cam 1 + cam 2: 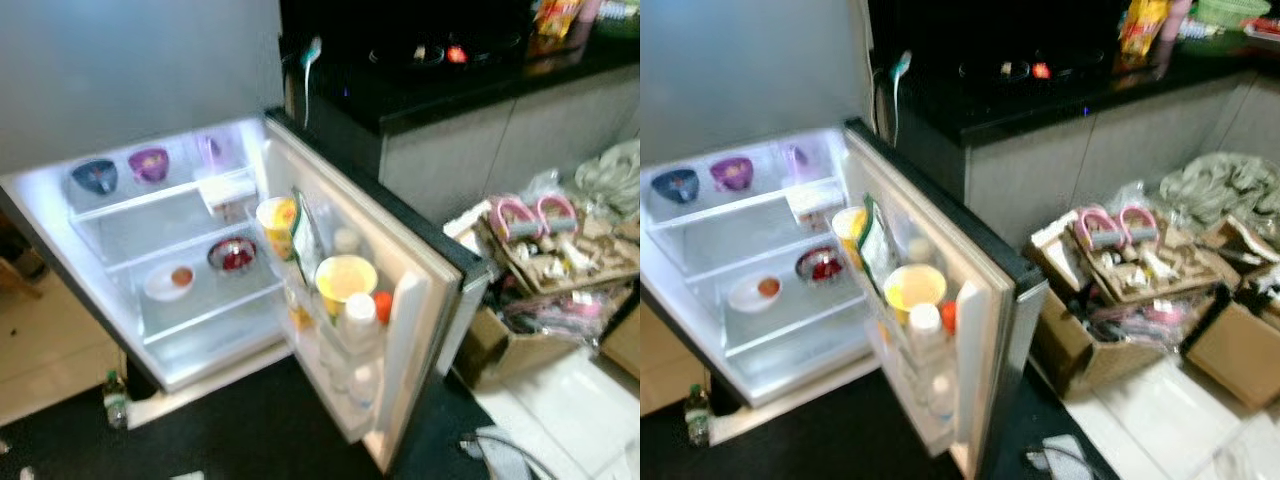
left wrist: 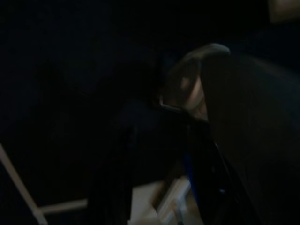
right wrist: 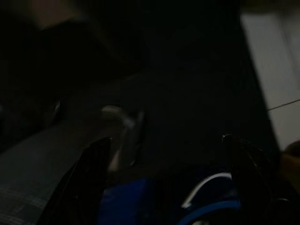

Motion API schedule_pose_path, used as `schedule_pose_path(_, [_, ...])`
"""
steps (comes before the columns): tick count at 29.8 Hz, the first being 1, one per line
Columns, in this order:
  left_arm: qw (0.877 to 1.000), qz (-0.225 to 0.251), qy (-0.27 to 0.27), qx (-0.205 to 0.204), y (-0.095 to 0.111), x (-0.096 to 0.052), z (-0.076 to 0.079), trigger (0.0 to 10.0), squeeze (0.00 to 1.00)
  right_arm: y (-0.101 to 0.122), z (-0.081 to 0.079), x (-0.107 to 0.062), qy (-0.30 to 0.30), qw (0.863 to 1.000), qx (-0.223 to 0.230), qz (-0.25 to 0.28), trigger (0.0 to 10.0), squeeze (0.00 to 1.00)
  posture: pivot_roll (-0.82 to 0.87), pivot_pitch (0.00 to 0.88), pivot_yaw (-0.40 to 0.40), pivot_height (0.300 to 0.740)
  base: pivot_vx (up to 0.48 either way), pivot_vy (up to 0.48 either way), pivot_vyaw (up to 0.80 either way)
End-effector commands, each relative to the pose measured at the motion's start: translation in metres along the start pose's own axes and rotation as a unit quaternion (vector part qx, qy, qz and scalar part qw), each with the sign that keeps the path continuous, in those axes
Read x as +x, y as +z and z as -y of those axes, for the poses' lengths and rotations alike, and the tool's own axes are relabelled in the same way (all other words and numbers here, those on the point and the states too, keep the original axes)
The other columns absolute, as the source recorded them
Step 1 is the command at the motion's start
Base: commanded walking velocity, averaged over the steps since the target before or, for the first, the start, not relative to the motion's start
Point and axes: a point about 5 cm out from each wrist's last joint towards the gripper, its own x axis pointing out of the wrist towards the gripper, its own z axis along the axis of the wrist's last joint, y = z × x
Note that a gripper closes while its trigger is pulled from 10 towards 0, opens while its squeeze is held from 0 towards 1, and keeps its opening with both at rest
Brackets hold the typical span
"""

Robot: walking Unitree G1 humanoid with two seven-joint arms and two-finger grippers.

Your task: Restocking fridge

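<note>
At the left of the frame, the open white fridge (image 1: 200, 330) has smooth, clear plastic shelves. The glossy black countertop (image 1: 440, 85) sits at upper right, with rough brown cardboard boxes (image 1: 500, 340) lower right.

No legible text, label, brand, number or sign is present. Print on the green packet (image 1: 305, 238) in the fridge door (image 1: 400, 290) and on the packages (image 1: 1143, 24) on the counter (image 1: 1060, 90) is blurred beyond reading.
</note>
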Motion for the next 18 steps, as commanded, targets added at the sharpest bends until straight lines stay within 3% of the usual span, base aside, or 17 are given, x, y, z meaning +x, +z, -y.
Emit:
schedule_pose_path(1, [1.000, -0.003, -0.002, -0.004, -0.002, 0.000, 0.000, 10.0, 0.00, 0.011, -0.002, 0.001, -0.001, 0.999, 0.016, 0.028, 10.0, 0.00, -0.05, 0.000, 0.020, 0.740, 0.000, 0.000, 0.00])
schedule_pose_path(5, [1.000, -0.005, -0.005, 0.001, -0.002, 0.000, 0.001, 10.0, 0.00, 0.064, 0.005, -0.003, 0.017, 0.990, 0.048, 0.131, 10.0, 0.00, -0.05, 0.000, 0.020, 0.740, 0.000, 0.000, 0.00])
schedule_pose_path(6, [1.000, -0.005, -0.005, 0.001, -0.002, 0.000, 0.001, 10.0, 0.00, 0.064, 0.005, -0.003, 0.017, 0.990, 0.048, 0.131, 10.0, 0.00, -0.05, 0.000, 0.020, 0.740, 0.000, 0.000, 0.00])
schedule_pose_path(9, [1.000, -0.005, -0.007, 0.001, -0.002, 0.000, 0.001, 10.0, 0.00, 0.107, 0.004, -0.010, 0.064, 0.973, 0.069, 0.210, 10.0, 0.00, -0.05, 0.000, 0.021, 0.740, 0.000, 0.000, 0.00])
schedule_pose_path(10, [1.000, -0.005, -0.007, 0.001, -0.002, 0.000, 0.001, 10.0, 0.00, 0.107, 0.004, -0.010, 0.064, 0.973, 0.069, 0.210, 10.0, 0.00, -0.05, 0.000, 0.021, 0.740, 0.000, 0.000, 0.00])
schedule_pose_path(11, [1.000, -0.006, -0.009, 0.001, -0.002, 0.000, 0.002, 10.0, 0.00, 0.123, -0.001, -0.013, 0.092, 0.965, 0.061, 0.236, 10.0, 0.00, -0.05, 0.000, 0.021, 0.740, 0.000, 0.000, 0.00])
schedule_pose_path(15, [1.000, -0.007, -0.010, 0.002, -0.002, 0.000, 0.002, 10.0, 0.00, 0.134, -0.004, -0.016, 0.110, 0.960, 0.054, 0.252, 10.0, 0.00, -0.05, 0.000, 0.021, 0.740, 0.000, 0.000, 0.00])
schedule_pose_path(18, [1.000, -0.011, -0.014, 0.007, -0.004, 0.000, 0.003, 10.0, 0.00, 0.177, -0.032, -0.030, 0.227, 0.922, 0.003, 0.314, 10.0, 0.00, -0.05, 0.000, 0.021, 0.740, 0.000, 0.000, 0.00])
